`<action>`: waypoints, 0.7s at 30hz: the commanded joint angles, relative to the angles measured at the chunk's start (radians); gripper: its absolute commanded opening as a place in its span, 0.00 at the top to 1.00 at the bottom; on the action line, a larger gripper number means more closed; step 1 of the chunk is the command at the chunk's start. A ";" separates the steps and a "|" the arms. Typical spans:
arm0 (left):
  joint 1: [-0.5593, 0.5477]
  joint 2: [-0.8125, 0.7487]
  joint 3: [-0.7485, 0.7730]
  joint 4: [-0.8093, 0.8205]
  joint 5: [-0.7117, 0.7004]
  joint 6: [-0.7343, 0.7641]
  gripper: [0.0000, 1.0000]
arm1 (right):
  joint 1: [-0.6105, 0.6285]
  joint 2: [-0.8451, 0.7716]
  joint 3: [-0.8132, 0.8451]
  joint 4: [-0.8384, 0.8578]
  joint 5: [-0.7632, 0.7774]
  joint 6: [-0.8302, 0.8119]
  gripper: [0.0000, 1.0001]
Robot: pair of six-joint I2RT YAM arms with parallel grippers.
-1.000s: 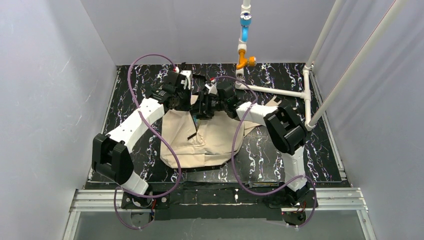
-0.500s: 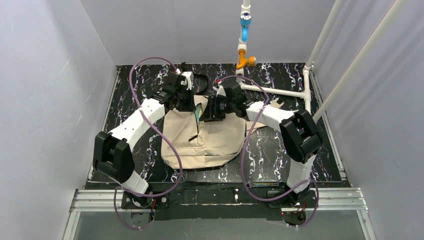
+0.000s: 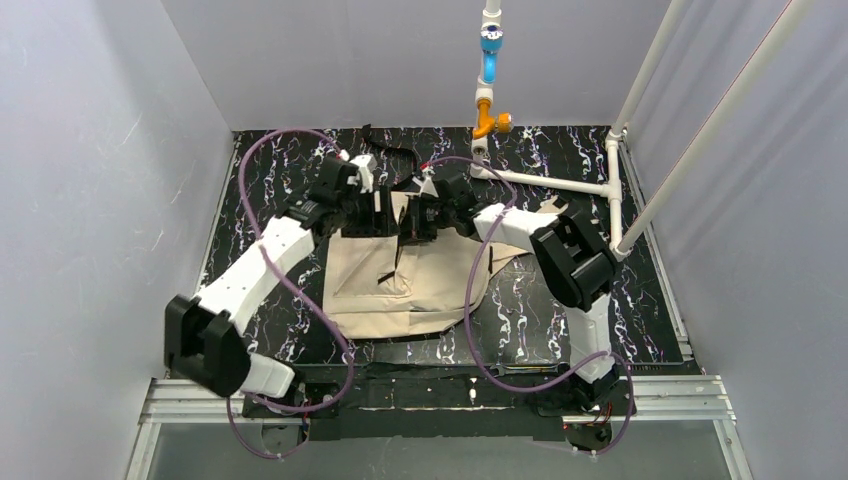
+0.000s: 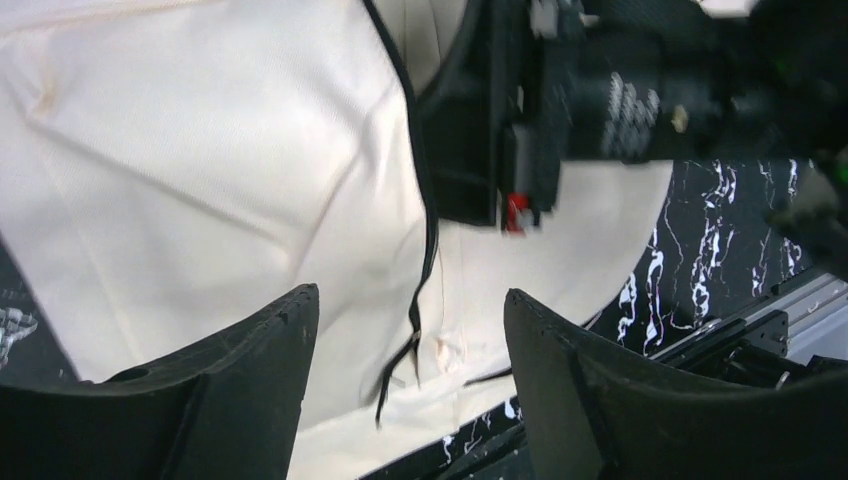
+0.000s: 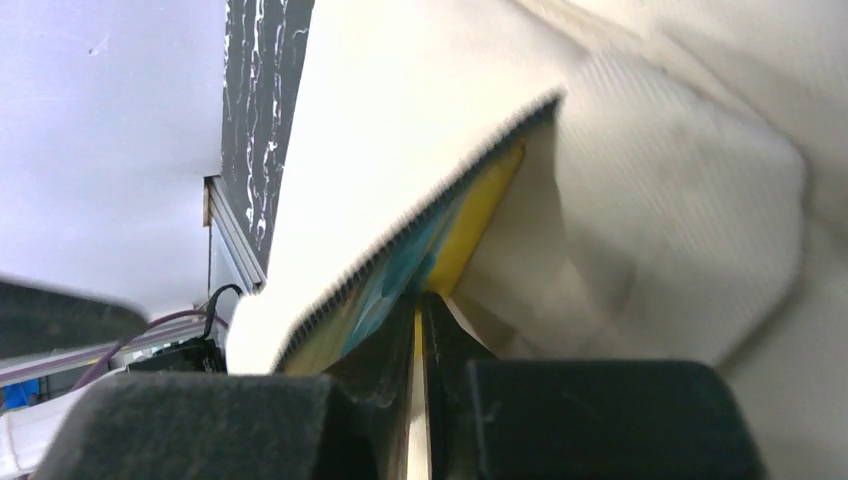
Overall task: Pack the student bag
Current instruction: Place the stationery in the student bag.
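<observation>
Your student bag (image 3: 425, 285) is lying flat mid-table. Your left gripper (image 4: 408, 310) is hovering over it, jaws wide, nothing between them. Your right gripper (image 5: 420, 305) is shut, empty, by a thin yellow-teal book (image 5: 478, 205) under the bag's zipper edge.

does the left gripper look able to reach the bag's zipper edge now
Probably yes. The left gripper is open over the student bag, with the zipper edge showing between its fingers and nothing over it. The right gripper, shut and empty by a book, sits beyond.
</observation>
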 commanded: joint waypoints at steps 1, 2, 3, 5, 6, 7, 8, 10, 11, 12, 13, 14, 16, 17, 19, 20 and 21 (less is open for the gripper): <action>0.002 -0.216 -0.105 -0.073 -0.053 -0.042 0.33 | 0.018 0.058 0.116 0.059 -0.020 0.008 0.84; 0.002 -0.260 -0.141 -0.077 -0.055 -0.069 0.34 | 0.006 0.049 0.125 -0.013 -0.013 -0.019 0.83; 0.002 -0.305 -0.185 -0.077 -0.058 -0.102 0.35 | -0.003 0.026 0.128 -0.121 0.012 -0.062 0.81; 0.003 -0.398 -0.276 -0.065 -0.060 -0.156 0.36 | -0.007 -0.042 0.124 -0.375 0.131 -0.215 0.72; 0.004 -0.443 -0.321 -0.060 -0.065 -0.175 0.36 | -0.005 -0.084 0.113 -0.470 0.209 -0.301 0.67; 0.004 -0.483 -0.356 -0.055 -0.071 -0.193 0.37 | -0.003 -0.131 0.093 -0.542 0.297 -0.373 0.59; 0.004 -0.518 -0.391 -0.053 -0.074 -0.211 0.38 | 0.000 -0.187 0.060 -0.579 0.349 -0.432 0.53; 0.007 -0.571 -0.442 -0.054 -0.086 -0.267 0.39 | 0.010 -0.293 -0.003 -0.595 0.440 -0.543 0.42; 0.006 -0.592 -0.466 -0.055 -0.099 -0.289 0.40 | 0.023 -0.342 -0.037 -0.574 0.468 -0.581 0.39; 0.008 -0.613 -0.485 -0.063 -0.122 -0.324 0.42 | 0.048 -0.377 -0.057 -0.546 0.483 -0.624 0.39; 0.008 -0.631 -0.505 -0.076 -0.151 -0.383 0.43 | 0.084 -0.409 -0.071 -0.506 0.488 -0.657 0.38; 0.007 -0.649 -0.526 -0.084 -0.173 -0.425 0.44 | 0.123 -0.436 -0.092 -0.459 0.460 -0.702 0.37; 0.008 -0.683 -0.562 -0.093 -0.207 -0.492 0.45 | 0.231 -0.488 -0.176 -0.284 0.424 -0.841 0.36; 0.008 -0.701 -0.581 -0.094 -0.212 -0.511 0.45 | 0.275 -0.505 -0.219 -0.214 0.387 -0.933 0.36; 0.006 -0.742 -0.612 -0.087 -0.213 -0.545 0.37 | 0.335 -0.509 -0.281 -0.094 0.351 -1.057 0.32; 0.007 -0.756 -0.626 -0.080 -0.208 -0.550 0.34 | 0.348 -0.501 -0.298 -0.054 0.306 -1.120 0.32; 0.008 -0.765 -0.638 -0.077 -0.200 -0.552 0.32 | 0.358 -0.488 -0.312 0.004 0.290 -1.158 0.31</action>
